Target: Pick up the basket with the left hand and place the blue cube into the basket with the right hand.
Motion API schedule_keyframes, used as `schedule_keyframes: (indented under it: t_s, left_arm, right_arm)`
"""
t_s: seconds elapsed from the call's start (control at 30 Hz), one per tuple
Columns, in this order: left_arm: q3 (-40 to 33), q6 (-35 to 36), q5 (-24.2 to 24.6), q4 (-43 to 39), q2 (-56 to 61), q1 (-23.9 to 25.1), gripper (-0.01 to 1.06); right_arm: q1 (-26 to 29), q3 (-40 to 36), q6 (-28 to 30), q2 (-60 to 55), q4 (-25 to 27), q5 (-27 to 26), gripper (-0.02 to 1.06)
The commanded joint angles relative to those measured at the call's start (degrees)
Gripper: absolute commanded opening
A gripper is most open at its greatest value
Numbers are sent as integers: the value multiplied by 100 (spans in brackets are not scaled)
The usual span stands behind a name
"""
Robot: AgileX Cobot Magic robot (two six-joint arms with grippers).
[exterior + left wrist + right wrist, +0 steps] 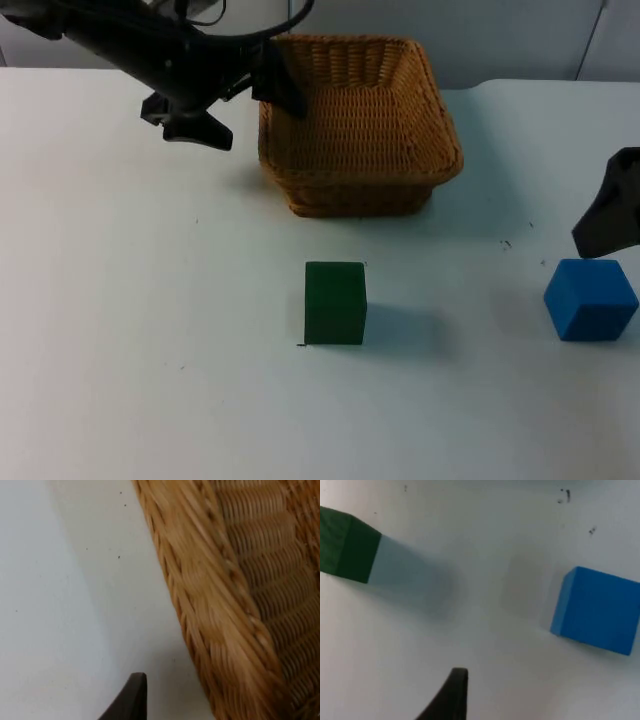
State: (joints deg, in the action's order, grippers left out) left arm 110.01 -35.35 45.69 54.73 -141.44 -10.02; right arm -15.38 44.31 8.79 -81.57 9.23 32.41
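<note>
The left gripper (pixel 245 110) hung at the left wall of the basket (pixel 355 125), which sat on the desk (pixel 120 330) near its far edge; its fingers stood apart, one inside the rim and one outside, not yet clamped. To grip well, I judged it should drop until the rim sat deep between them, then close. The blue cube (pixel 590 298) lay near the right edge, the right gripper (pixel 607 230) just beyond it; its fingers stood open. A green cube (pixel 335 302) stood mid-desk, well apart, leaving open room between.
</note>
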Motion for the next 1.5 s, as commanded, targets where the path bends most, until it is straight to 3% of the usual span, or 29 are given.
schedule_keyframes:
  t_s: [0.0, 0.2, 0.57, 0.7, 0.73, 0.87, 0.9, 0.97, 1.03, 1.13, 1.47]
  left_arm:
    - [156, 137, 154, -35, -91, -93, 104]
    - [678, 562, 187, -602, -441, -358, 104]
    - [813, 882, 70, -980, -634, -441, 101]
    - [813, 1065, 47, -1032, -776, -441, 76]
    - [813, 1065, 47, -1032, -776, -441, 76]
    - [813, 1089, -136, -997, -800, -441, 42]
    - [813, 1089, -136, -997, -800, -441, 42]
    - [813, 1089, -287, -823, -800, -441, 20]
    - [813, 1122, -414, -698, -800, -441, 6]
    - [813, 1252, -488, -588, -800, -441, 0]
    - [813, 2256, -528, -599, -233, -367, 0]
  right_arm:
    - [-100, 46, 40, -39, -49, -158, 101]
    - [-126, 46, 5, -62, -49, -180, 101]
    - [-126, 46, -100, -62, -49, -197, 101]
    - [-126, 46, -103, -62, -49, -347, 101]
    - [-126, 46, -103, -62, -49, -347, 101]
    - [-126, 46, -103, -62, -49, -358, 101]
    - [-126, 46, -103, -62, -49, -358, 101]
    - [-126, 46, -103, -62, -49, -391, 101]
    - [-126, 46, -103, -62, -49, -413, 101]
    - [-126, 46, -103, -62, -49, -439, 101]
    - [-126, 46, -103, -62, -49, -438, 101]
